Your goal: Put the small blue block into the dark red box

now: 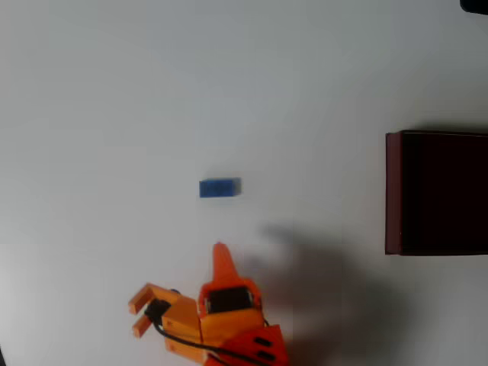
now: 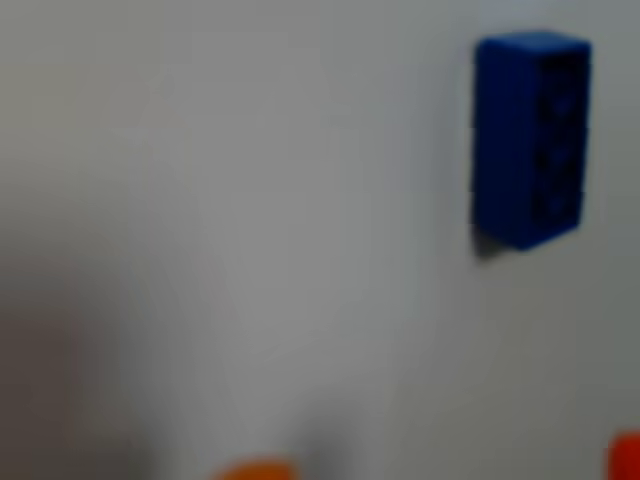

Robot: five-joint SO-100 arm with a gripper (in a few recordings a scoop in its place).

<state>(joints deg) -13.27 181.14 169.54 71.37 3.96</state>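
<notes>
The small blue block (image 1: 219, 187) lies alone on the white table, a little left of centre in the overhead view. In the wrist view the small blue block (image 2: 530, 135) stands at the upper right, blurred. My orange gripper (image 1: 179, 280) is at the bottom of the overhead view, below the block and apart from it, open with nothing between its fingers. One pointed finger (image 1: 221, 258) aims up toward the block. In the wrist view, orange fingertips (image 2: 255, 470) just show at the bottom edge. The dark red box (image 1: 393, 191), with a nearly black inside, stands at the right edge.
The white table (image 1: 114, 114) stretches bare between the block and the box. The arm's shadow (image 1: 328, 290) falls right of the gripper. A small black object (image 1: 476, 4) sits at the top right corner.
</notes>
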